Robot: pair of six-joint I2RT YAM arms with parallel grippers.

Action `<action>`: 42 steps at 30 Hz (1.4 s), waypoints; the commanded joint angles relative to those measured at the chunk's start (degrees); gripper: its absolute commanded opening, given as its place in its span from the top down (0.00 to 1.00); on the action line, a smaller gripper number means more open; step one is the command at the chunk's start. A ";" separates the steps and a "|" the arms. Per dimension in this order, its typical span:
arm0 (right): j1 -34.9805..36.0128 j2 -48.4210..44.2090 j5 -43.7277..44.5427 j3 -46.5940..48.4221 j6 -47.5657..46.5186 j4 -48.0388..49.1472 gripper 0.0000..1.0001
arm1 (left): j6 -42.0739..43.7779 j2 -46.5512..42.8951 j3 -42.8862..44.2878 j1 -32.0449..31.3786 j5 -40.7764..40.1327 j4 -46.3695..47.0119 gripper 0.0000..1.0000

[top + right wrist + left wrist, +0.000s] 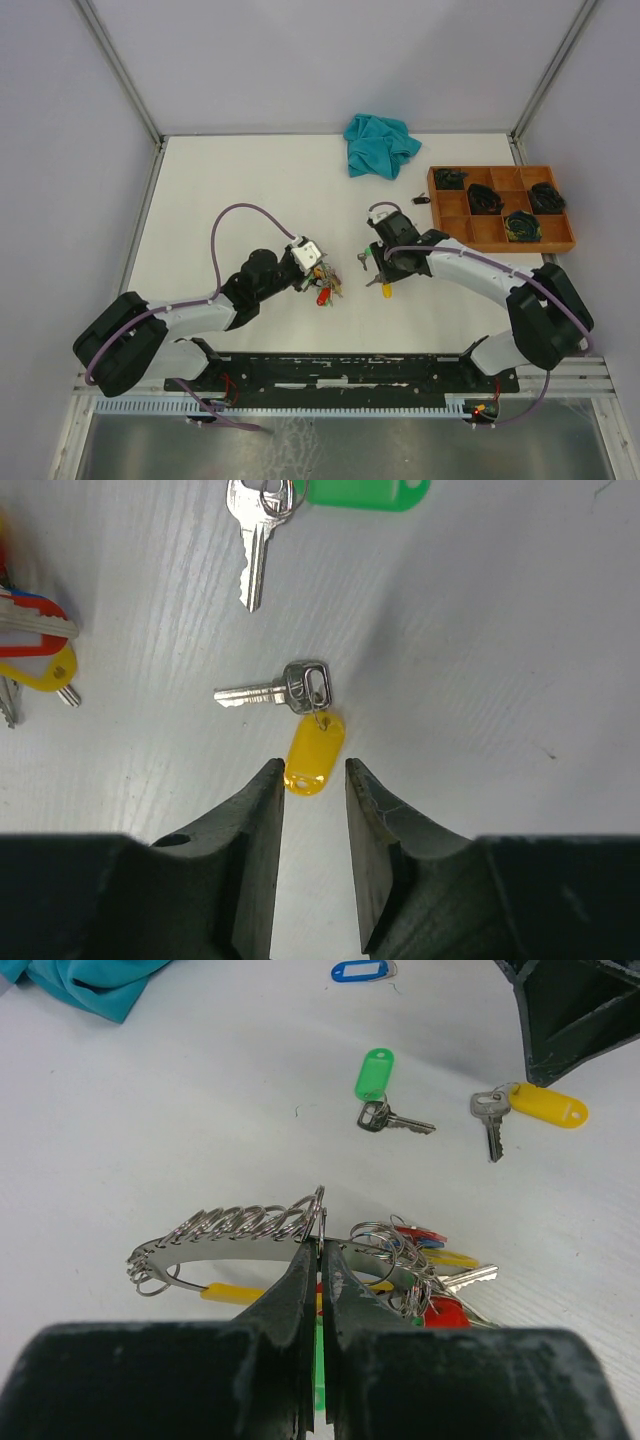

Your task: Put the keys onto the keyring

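Note:
My left gripper point(322, 1245) is shut on the thin silver keyring point(220, 1249), held edge-on just above the table. Several small split loops sit along it, and a bunch of tagged keys point(445, 1305) hangs at its right; the bunch also shows in the top view point(325, 292). My right gripper point(314, 770) is open, low over the table, its fingertips either side of the near end of a loose yellow-tagged key point(313, 750). A loose green-tagged key point(375, 1075) lies between the two arms. A blue tag point(360, 970) lies farther back.
A teal cloth point(378, 143) is bunched at the back of the table. An orange compartment tray point(468, 215) with dark items stands at the back right. The green-tagged key point(362, 258) lies just left of my right gripper point(383, 285).

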 commanded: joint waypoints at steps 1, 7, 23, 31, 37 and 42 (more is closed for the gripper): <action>-0.32 2.46 -0.34 1.75 -1.17 5.35 0.62 | -1.82 -0.97 2.31 0.31 0.81 2.42 0.97; -0.38 5.86 -0.05 2.12 -1.34 8.22 0.67 | -1.80 -0.59 2.51 0.31 1.31 2.19 0.97; -1.13 2.84 6.07 3.46 -0.85 5.38 1.00 | -1.72 -1.01 2.52 0.33 1.92 1.87 0.97; -1.47 -4.79 22.10 2.17 5.71 4.00 0.99 | -2.00 -1.60 2.47 0.35 1.68 1.88 0.97; -1.47 -8.23 35.43 0.45 8.91 6.46 0.99 | -2.17 -1.98 2.25 0.31 1.42 1.97 0.97; -1.41 -6.53 38.17 -2.17 13.60 7.26 1.00 | -2.17 -1.89 2.31 0.35 1.39 1.97 0.97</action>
